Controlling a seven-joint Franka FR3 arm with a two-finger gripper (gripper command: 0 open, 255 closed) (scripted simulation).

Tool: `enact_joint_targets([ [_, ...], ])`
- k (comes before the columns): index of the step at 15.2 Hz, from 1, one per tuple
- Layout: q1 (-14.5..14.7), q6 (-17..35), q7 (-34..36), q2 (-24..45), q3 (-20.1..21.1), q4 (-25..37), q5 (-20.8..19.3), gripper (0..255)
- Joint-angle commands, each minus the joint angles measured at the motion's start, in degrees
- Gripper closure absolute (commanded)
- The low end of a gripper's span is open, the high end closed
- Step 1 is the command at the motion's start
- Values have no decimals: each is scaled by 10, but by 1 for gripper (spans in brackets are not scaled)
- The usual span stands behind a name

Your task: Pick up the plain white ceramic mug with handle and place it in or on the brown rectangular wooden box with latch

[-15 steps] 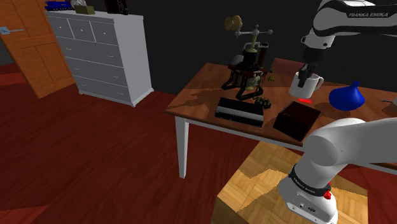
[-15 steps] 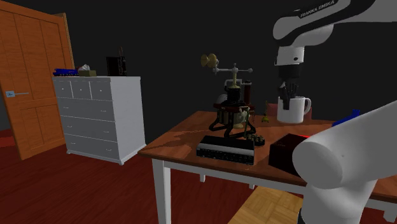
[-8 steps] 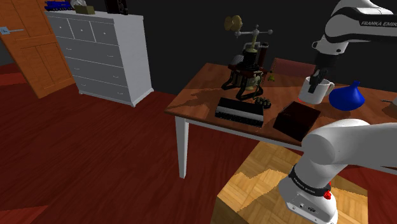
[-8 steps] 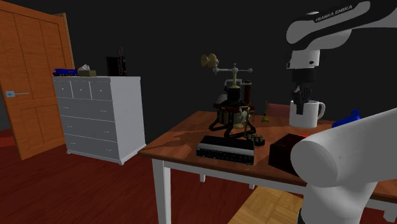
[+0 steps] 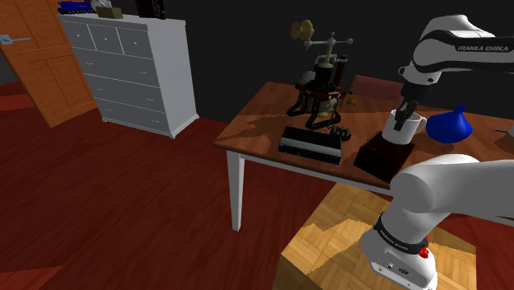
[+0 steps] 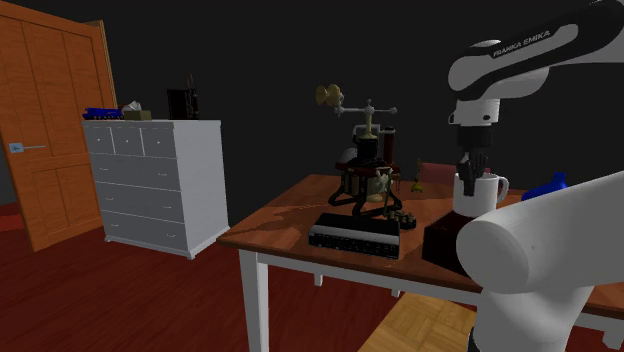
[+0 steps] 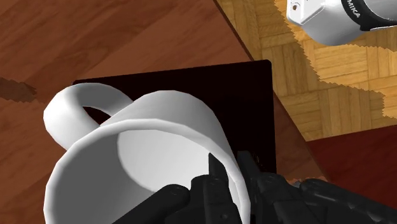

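White mug, rim clamped by gripper, hangs over dark box on wooden table.

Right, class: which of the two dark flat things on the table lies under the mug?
The plain dark box, beneath the mug; the ridged black slab lies apart, toward the shoulder view's left.

This is a room in a home, furnished like a bedroom or study. A white chest of drawers stands against the dark wall with small household things on top, and next to it is an orange panelled wooden door with a handle. The floor is dark red boards. A desk with a brown top and white legs carries an old-fashioned ornamental apparatus near its far edge.
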Motion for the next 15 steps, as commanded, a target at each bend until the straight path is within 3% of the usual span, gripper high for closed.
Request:
enact_joint_targets([
  [1,-2,16,0,1,-7,-14,-6,255],
  [5,-7,51,3,5,-21,-45,-20,255],
  [13,-7,51,3,5,-21,-45,-19,255],
  [14,-7,51,3,5,-21,-45,-19,0],
  [15,-7,51,3,5,-21,-45,-19,0],
])
